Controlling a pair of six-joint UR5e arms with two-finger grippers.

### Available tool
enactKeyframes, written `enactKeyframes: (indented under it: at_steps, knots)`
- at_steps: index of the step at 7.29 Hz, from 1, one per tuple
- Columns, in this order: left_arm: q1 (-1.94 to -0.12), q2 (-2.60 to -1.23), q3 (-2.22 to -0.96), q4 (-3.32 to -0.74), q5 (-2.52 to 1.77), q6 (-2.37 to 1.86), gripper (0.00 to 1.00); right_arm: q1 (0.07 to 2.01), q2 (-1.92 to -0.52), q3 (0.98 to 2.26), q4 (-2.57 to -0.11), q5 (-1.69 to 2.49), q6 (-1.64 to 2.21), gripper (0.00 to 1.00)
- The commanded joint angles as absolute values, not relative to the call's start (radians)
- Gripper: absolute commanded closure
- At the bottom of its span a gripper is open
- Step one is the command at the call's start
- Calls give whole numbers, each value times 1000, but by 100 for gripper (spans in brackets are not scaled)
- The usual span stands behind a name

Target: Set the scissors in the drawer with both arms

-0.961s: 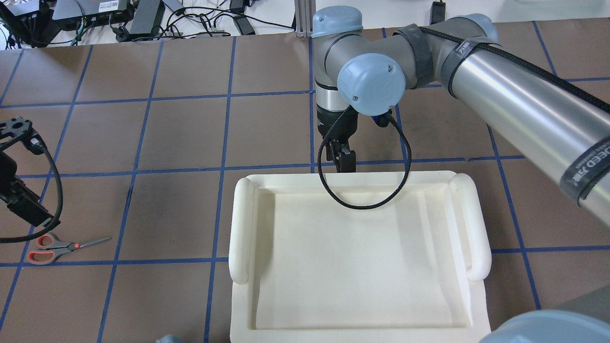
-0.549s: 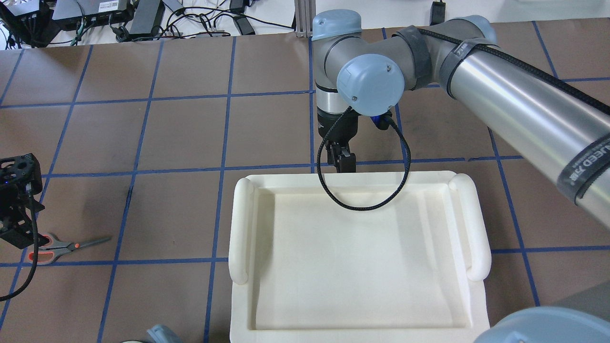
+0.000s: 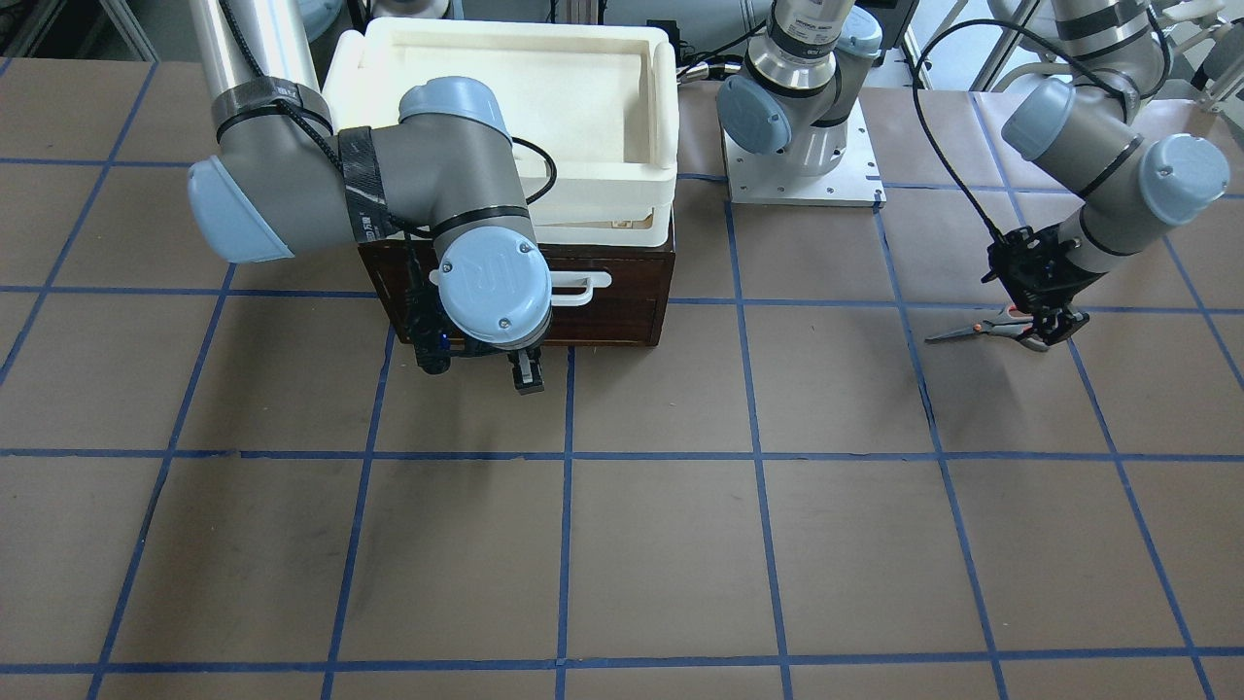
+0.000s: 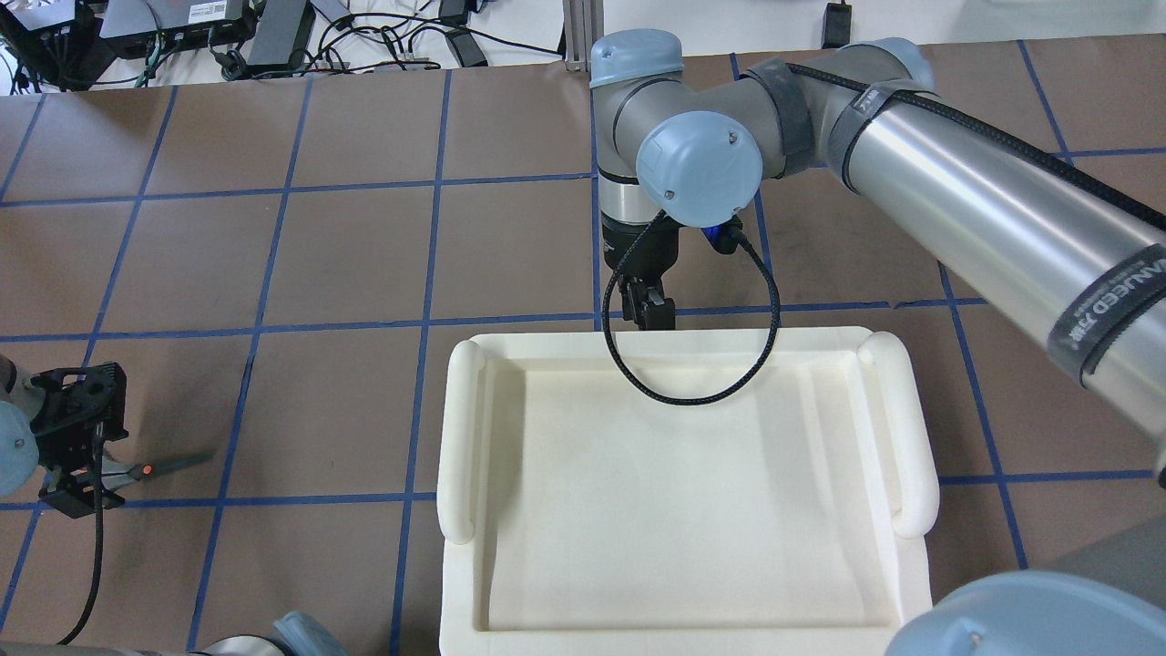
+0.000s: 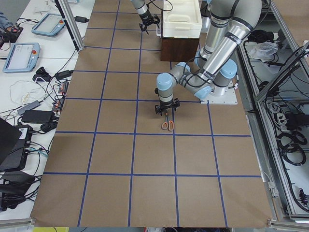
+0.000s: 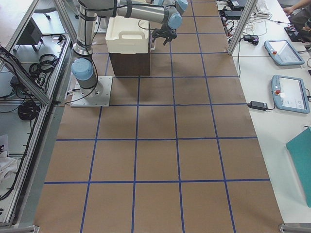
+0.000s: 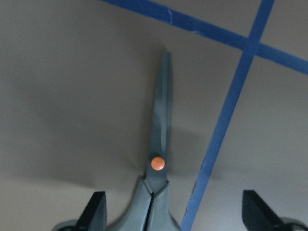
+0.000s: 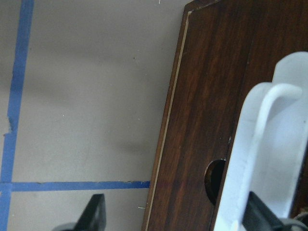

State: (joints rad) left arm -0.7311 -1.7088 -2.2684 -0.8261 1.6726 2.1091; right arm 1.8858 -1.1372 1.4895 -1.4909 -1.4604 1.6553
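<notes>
The scissors (image 4: pixel 173 466) lie flat on the brown table at the left, blades pointing right; they also show in the front view (image 3: pixel 967 332). My left gripper (image 4: pixel 77 460) hangs over their handles. In the left wrist view the gripper (image 7: pixel 175 214) is open, its fingertips (image 7: pixel 96 211) on either side of the scissors (image 7: pixel 161 125) just behind the orange pivot. My right gripper (image 3: pixel 526 374) is open and empty just in front of the shut drawer (image 3: pixel 632 306). The right wrist view shows the drawer's dark front (image 8: pixel 202 120) and white handle (image 8: pixel 262 144) close by.
A white foam tray (image 4: pixel 460 437) sits on top of the drawer box and hides it from above. The right arm's black cable (image 4: pixel 692 387) loops over the tray's far rim. The left arm's base plate (image 3: pixel 807 170) stands beside the box.
My left gripper has moved right from the table's left edge and now hangs over the scissors' handles. My right gripper has shifted only slightly in front of the drawer.
</notes>
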Motion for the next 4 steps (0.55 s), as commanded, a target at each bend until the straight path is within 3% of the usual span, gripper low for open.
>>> enactKeyframes:
  at_steps: [1,4]
  knots:
    - [-677,-1747,-2290,-764,1637,2242,2,1891,-1129,1491,-1489,-1460,1655,0]
    - [-676,-1787,-2298,-678,1634,2284,1,1896,-1127,1502,-1496,-1462,1654,0]
